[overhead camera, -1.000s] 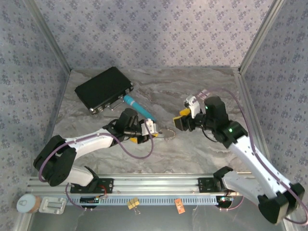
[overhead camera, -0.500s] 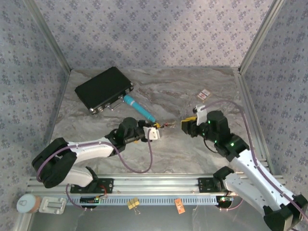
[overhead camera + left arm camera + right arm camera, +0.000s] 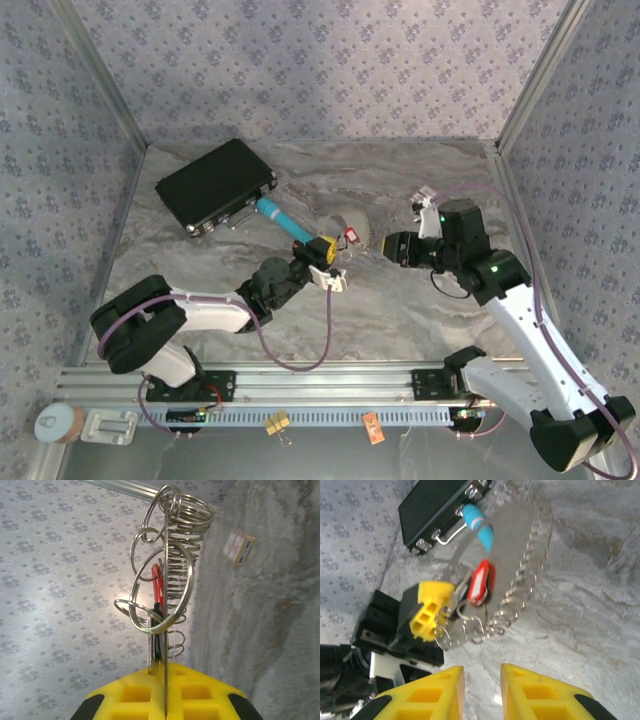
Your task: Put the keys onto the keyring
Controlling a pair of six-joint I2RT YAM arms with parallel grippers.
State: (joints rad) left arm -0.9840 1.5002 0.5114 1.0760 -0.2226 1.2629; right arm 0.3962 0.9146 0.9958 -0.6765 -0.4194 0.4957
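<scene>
Where the keyring (image 3: 162, 587) sat: pinched at one thin ring in the left gripper (image 3: 165, 680), raised clear of the table (image 3: 420, 190).
Left jaws: closed flat on that ring.
Right jaws: narrowly parted, nothing between them.
Bearing from right gripper (image 3: 482, 690): straight ahead, near but apart.
Long axis: coil loop (image 3: 520, 595) ran outward in line with the left fingertips.
Nearer arm: left held it; right was the free one facing it.
Count, keys: one red key (image 3: 479, 585) on the cluster; a yellow-orange key could not be made out.
Count, rings: several overlapping; one coil loop.
</scene>
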